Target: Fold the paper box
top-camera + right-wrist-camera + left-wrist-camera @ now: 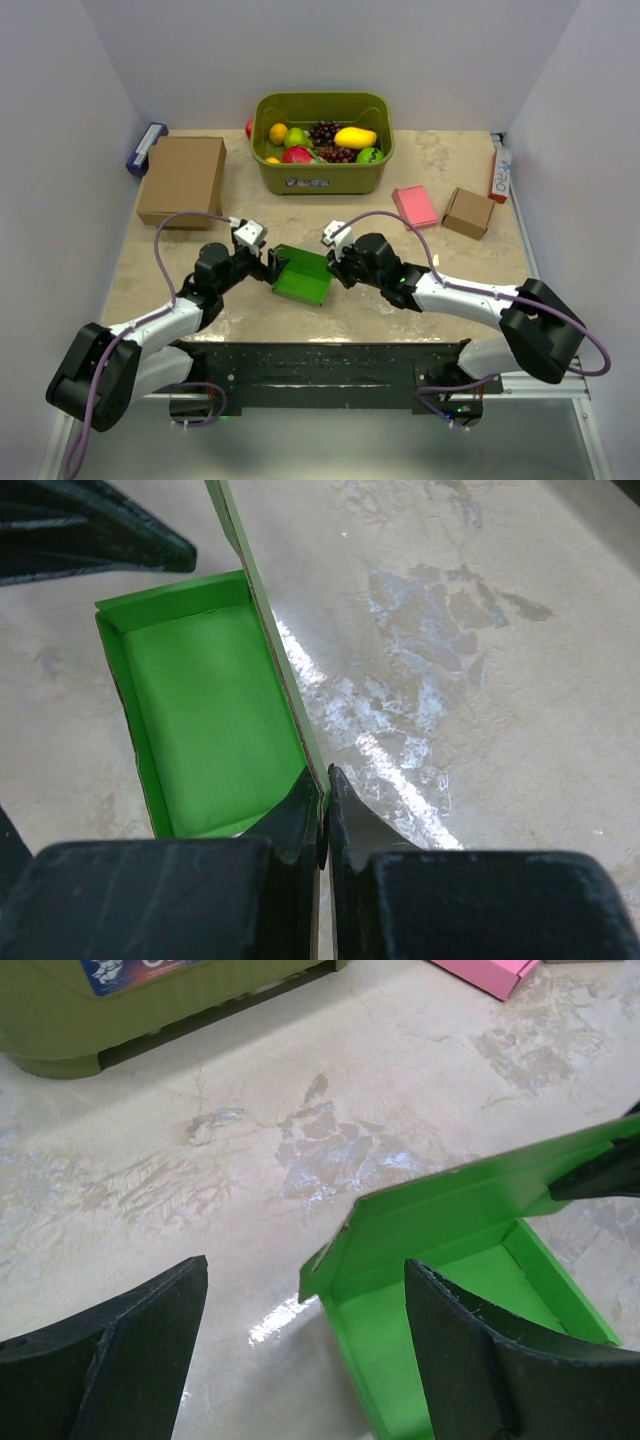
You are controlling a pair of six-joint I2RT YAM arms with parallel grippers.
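Observation:
The bright green paper box [303, 276] lies open on the marble table between both arms, its tray [200, 700] facing up and one long flap [450, 1210] standing raised. My right gripper [323, 778] is shut on the near end of that upright flap, one finger on each side of the card. My left gripper [305, 1265] is open at the box's left end, straddling its corner. Its right finger [480, 1350] hangs over the tray's inside and its left finger [140, 1340] over bare table. In the top view both grippers [272, 266] [333, 268] flank the box.
An olive basket [322, 178] of fruit stands at the back centre. A large brown cardboard box [182, 178] lies back left, a purple-and-white item [146, 148] by the left wall. A pink flat box [414, 206], a small brown box [468, 212] and a red-white pack [499, 170] sit right.

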